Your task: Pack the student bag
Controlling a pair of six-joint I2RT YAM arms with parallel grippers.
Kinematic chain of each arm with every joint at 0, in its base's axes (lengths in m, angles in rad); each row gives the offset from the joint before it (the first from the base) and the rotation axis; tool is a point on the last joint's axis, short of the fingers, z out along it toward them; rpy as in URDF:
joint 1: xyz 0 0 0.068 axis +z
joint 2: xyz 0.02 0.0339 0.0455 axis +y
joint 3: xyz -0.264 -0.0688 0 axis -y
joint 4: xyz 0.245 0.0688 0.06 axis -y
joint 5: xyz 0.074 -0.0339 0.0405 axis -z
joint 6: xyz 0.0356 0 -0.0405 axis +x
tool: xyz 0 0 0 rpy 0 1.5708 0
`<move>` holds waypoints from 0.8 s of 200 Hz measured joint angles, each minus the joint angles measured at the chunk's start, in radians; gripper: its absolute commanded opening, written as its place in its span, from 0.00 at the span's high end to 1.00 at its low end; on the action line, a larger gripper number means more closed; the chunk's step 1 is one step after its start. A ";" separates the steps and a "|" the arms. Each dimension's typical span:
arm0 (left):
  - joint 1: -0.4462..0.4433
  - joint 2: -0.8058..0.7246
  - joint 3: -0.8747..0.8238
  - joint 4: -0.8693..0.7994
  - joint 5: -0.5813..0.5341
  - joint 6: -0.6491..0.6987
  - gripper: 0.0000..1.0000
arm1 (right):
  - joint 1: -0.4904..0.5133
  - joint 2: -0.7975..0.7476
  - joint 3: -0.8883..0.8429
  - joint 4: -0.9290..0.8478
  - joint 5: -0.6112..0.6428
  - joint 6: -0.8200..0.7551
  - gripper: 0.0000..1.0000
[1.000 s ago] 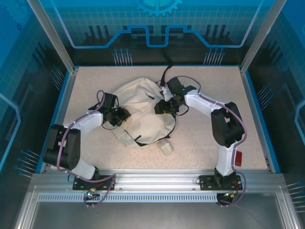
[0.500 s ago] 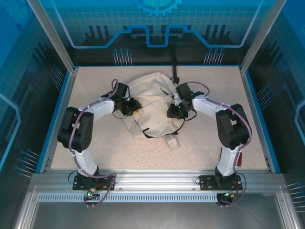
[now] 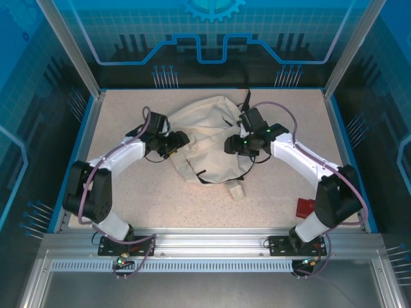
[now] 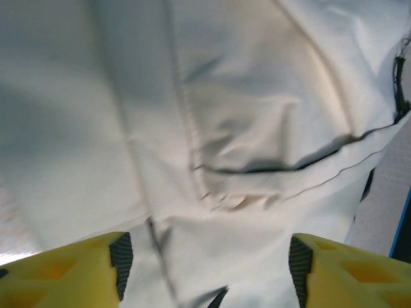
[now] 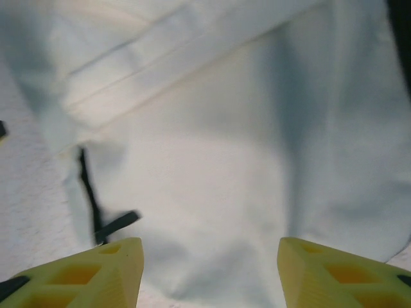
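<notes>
A: Whereabouts of the student bag [image 3: 205, 144]?

B: Slumped in the middle of the surface [image 3: 128, 192], somewhat toward the far edge. Black strap [image 3: 246, 99] trailing off the far side. Flanked by both arms.

A: State of the left fingers [image 4: 96, 276]?

B: Spread wide over cream fabric, pinching nothing. Hovering close above a crumpled fold and a dark zip line [image 4: 321, 154].

A: And the right fingers [image 5: 96, 276]?

B: Likewise wide apart, gripping nothing. Looking down on a plain cream panel with a thin black strap tab [image 5: 96, 212] at its edge.

A: Step in hand?

B: Probably arranging the bag and hunting for its opening. No open mouth to be seen, and nothing going in yet.

A: Next move?

B: Likely calls for closing on fabric either side of the zip line, one pair of fingers per side, then drawing apart to spread a mouth. Soft cloth, so expect sagging and slipping. Better to take a seam or the trim than a loose panel.

A: Anything waiting to be packed?

B: Possibly the red item [image 3: 304, 207] toward the near right corner, well apart from the bag. The small pale piece [image 3: 236, 191] at the bag's near side is just its own strap end.

A: Brands, labels, writing?

B: None readable on the fabric from above or from either wrist.
</notes>
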 measured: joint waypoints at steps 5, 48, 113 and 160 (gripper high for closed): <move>0.006 -0.023 -0.023 -0.006 -0.008 -0.006 0.27 | 0.019 -0.008 0.000 0.000 0.001 0.018 0.43; 0.029 -0.132 -0.154 -0.050 -0.071 -0.022 0.18 | 0.170 0.012 -0.023 0.038 -0.055 0.286 0.45; 0.031 -0.216 -0.216 -0.050 -0.108 -0.016 0.01 | 0.253 0.219 -0.025 0.182 -0.103 0.646 0.49; 0.034 -0.225 -0.222 -0.048 -0.111 -0.013 0.01 | 0.254 0.282 -0.022 0.208 -0.099 0.768 0.50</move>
